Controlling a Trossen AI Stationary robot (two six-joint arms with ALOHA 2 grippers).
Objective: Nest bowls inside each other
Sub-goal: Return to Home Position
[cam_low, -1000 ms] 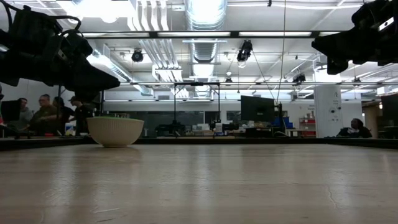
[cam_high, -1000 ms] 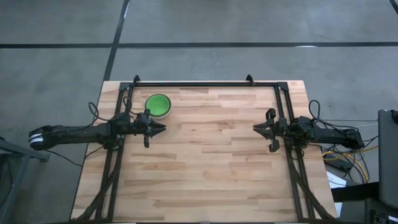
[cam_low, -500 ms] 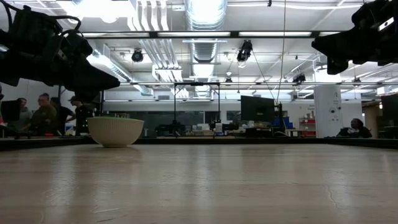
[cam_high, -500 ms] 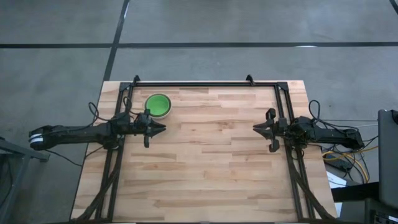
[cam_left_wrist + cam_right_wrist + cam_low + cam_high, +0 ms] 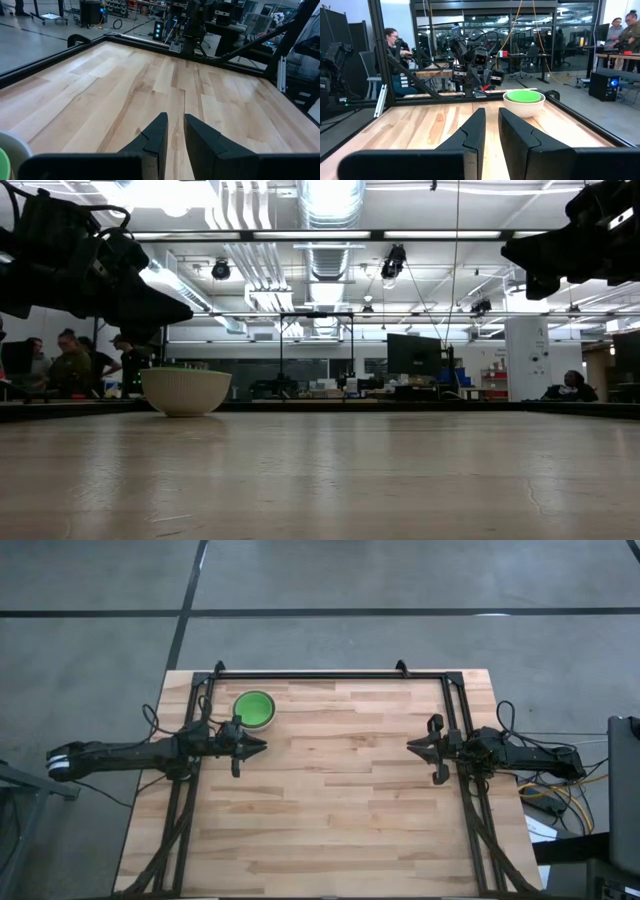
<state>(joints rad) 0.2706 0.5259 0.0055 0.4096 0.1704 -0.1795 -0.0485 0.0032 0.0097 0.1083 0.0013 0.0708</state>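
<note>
One nested stack of bowls (image 5: 253, 709), green inside and whitish outside, sits near the table's (image 5: 340, 830) far left corner, just beside the left pincer (image 5: 260, 746), which is clenched and empty. Well apart, the right pincer (image 5: 411, 746) hovers, likewise clenched.

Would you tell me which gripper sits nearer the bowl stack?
The left gripper, close by the bowl stack; the right gripper hangs far opposite.

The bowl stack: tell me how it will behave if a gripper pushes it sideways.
The bowl stack would probably slide rather than tip: it sits low and wide on the smooth wooden table. Its walls look thin, so it is likely light. The green bowl sits deep inside, so the bowls should move together.
</note>
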